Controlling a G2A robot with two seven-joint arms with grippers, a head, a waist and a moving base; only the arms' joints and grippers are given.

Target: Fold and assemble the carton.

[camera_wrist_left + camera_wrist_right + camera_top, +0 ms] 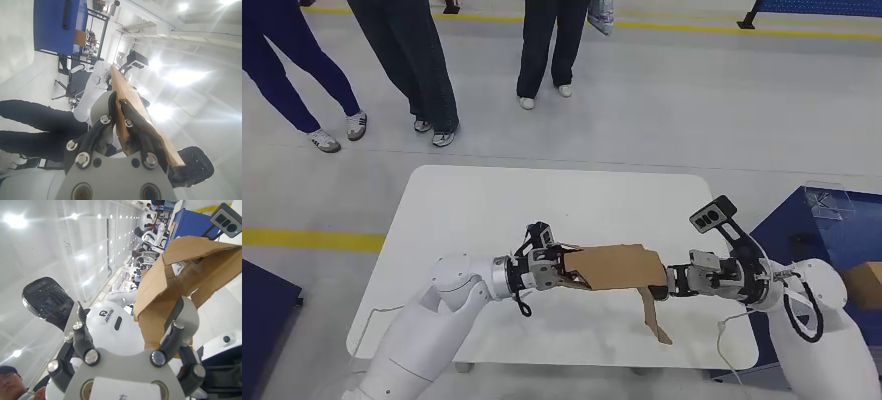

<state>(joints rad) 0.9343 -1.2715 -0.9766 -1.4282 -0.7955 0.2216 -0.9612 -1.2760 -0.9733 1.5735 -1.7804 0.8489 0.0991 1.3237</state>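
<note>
Carton (617, 265): hangs in the air above the white counter (442, 230), about midway from front to back, between the two arms, touching no surface.

Left end effector (560, 270): clamped onto the carton's left end. Seen closer from the left wrist (118, 102), with the cardboard edge pinched between both fingers.

Right end effector (664, 291): at the carton's right end, jaws spread wide in the right wrist view (130, 308). One finger (186, 311) lies against the cardboard, the other well apart from it, so not a grip, only a touch.

Progress, as a guess: early to middle. Done: blank lifted off the counter and partly opened into a loose sleeve, hollow (170, 285) visible from the right wrist. Left: squaring the sleeve, folding end flaps in, closing a bottom. No flap tucked yet. One long flap (654, 318) dangles loose from the right end, down toward the robot's side.

Orientation: long axis runs side to side from one end effector to the other, roughly parallel to the counter's front edge, close to level. Open mouth faces the right end effector, pinched end faces the left. Broad face up in the top view.
</note>
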